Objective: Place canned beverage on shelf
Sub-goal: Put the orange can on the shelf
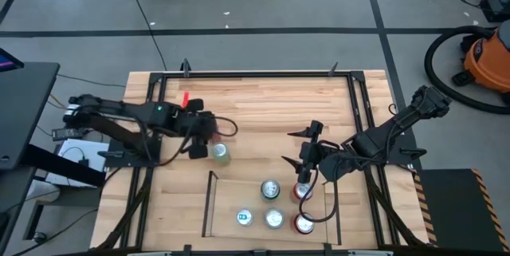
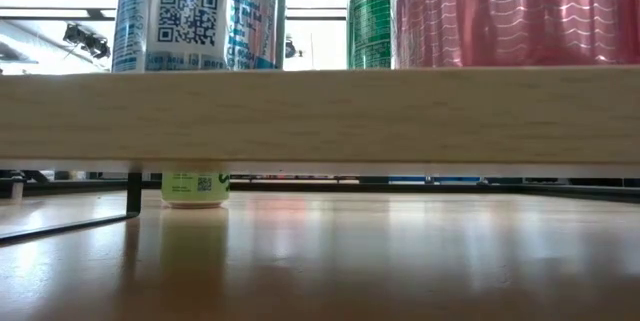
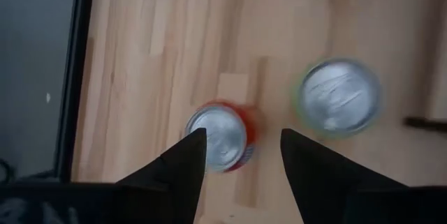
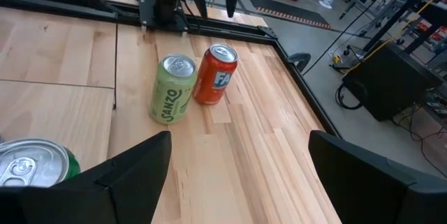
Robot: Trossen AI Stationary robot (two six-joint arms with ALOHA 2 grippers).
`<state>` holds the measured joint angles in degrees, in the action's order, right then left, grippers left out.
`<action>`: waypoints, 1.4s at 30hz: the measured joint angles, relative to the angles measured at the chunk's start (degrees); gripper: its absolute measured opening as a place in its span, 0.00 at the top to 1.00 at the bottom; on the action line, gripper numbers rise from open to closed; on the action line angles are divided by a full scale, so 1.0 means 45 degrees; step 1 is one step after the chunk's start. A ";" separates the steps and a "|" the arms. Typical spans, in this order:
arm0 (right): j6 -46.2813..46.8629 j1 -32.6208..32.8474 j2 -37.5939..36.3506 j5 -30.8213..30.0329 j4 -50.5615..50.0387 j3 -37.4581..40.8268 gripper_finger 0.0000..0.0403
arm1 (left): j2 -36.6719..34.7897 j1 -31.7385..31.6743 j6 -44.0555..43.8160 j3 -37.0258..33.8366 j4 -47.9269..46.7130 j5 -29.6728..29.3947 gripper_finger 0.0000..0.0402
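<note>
Nearest the low camera, the shelf (image 2: 320, 116) fills our view edge-on, with cans standing on its board and the light green can (image 2: 195, 187) visible beneath it on the table beyond. We see our left gripper (image 3: 241, 161) released, fingers spread, directly above the upright orange can (image 3: 220, 137), which stands on the tabletop just beside the green one, off the shelf. Its long axis is vertical, between the fingers. The left arm is nearer; our right gripper (image 1: 307, 160), also released, hovers over the table just beyond the shelf.

Two dark, jointed arms: the left arm (image 1: 119, 120) bears a small green light and trailing black cable; each ends in tapered black fingers (image 3: 183, 172).
</note>
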<state>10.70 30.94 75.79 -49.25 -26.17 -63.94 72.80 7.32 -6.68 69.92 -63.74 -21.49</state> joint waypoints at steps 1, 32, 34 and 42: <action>0.0000 -0.0004 -0.0005 -0.0007 -0.0007 0.0000 0.13 | -0.0090 -0.0175 0.0085 -0.0225 0.0014 -0.0003 0.51; 0.0628 -0.0300 -0.0005 -0.0010 -0.0083 0.0133 0.13 | -0.0084 -0.5007 0.3320 -0.2527 0.2607 0.5118 0.00; 0.0617 -0.0376 0.0000 -0.0010 -0.0090 0.0299 0.13 | -0.0084 -0.4936 0.3416 -0.2527 0.2583 0.5093 0.00; 0.0627 -0.0947 0.0000 0.0566 0.0250 0.0602 0.13 | 0.0735 -0.4380 0.3971 -0.2517 0.2440 0.4460 0.00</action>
<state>13.52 26.68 75.79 -46.71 -25.05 -61.23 76.11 -12.39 11.19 58.59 -52.76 -1.42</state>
